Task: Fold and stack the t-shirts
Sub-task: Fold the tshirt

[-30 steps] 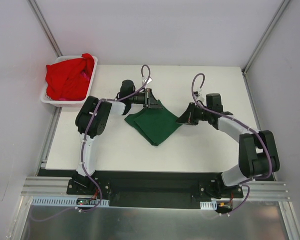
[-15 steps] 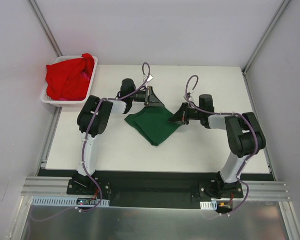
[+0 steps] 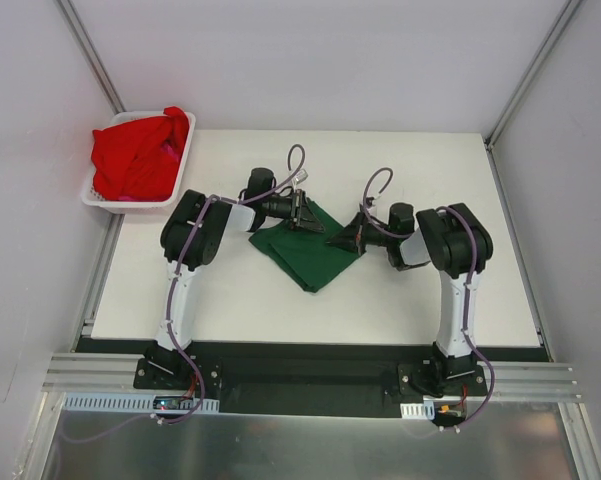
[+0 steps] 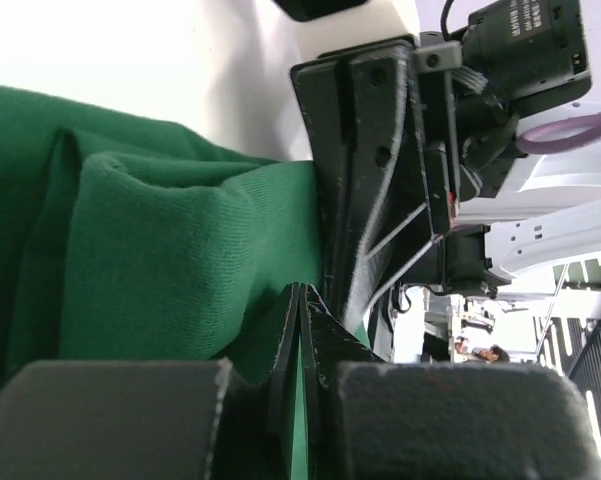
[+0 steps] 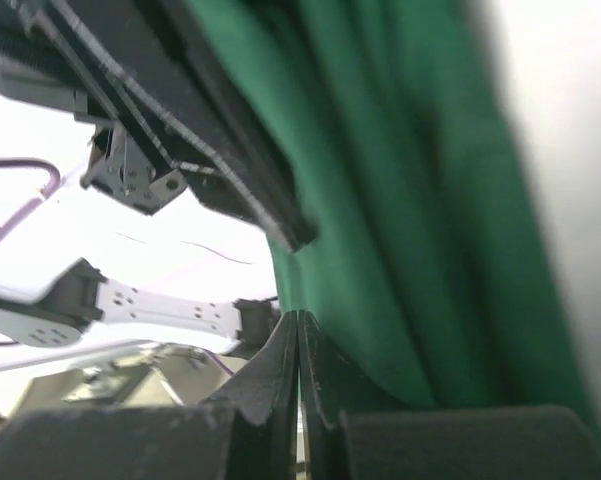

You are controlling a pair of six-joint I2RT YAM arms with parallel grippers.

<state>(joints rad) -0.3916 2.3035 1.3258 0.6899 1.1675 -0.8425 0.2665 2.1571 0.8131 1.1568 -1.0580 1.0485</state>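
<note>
- At the middle of the worktop [image 3: 430,300], the green t-shirt [image 3: 310,258] lies folded, its far edge lifted.
- The left end effector [image 3: 302,212] and right end effector [image 3: 342,238] each pinch that edge, close together.
- Far left, red t-shirts [image 3: 135,155] sit heaped in the basket [image 3: 120,203].

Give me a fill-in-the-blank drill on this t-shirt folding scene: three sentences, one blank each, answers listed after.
1. The t-shirts piled in the white basket are ____.
2. That basket sits at the far ____ corner of the table.
3. The left gripper and the right gripper are both ____ on the green t-shirt.

Missing words: red; left; shut.
</note>
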